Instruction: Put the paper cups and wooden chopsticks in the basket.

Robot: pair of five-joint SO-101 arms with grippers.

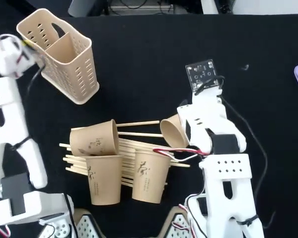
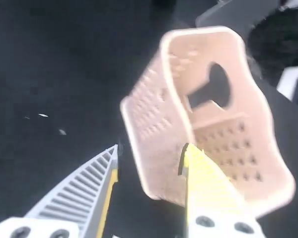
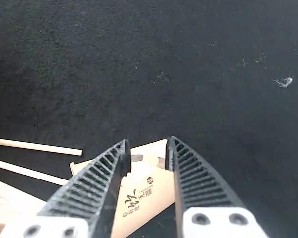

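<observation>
A black cloth-covered surface (image 1: 154,59) is spread beneath both arms. The beige perforated basket (image 1: 72,69), split into two compartments, is found directly at the left claw (image 2: 149,148), well apart from the right claw (image 3: 146,148) and beyond the heap from it. The left claw is held released, with a corner of the basket seen between its spread fingers; whether either finger touches the wall cannot be told. Nothing has yet been placed in the basket. Three paper cups (image 1: 105,179) are lain on their sides in a heap beside the right claw, on its basket side, and a fourth, the tipped paper cup (image 3: 144,198), is found right at the right claw's fingertips, straddled by its parted fingers and not yet gripped. This cup's long axis is judged to run mostly across the fingers, so that its length is presented across the gap. The right arm is plainly the nearer to it. The wooden chopsticks (image 1: 139,123) are strewn under and between the heaped cups, their length laid crosswise to the right claw's reach.
</observation>
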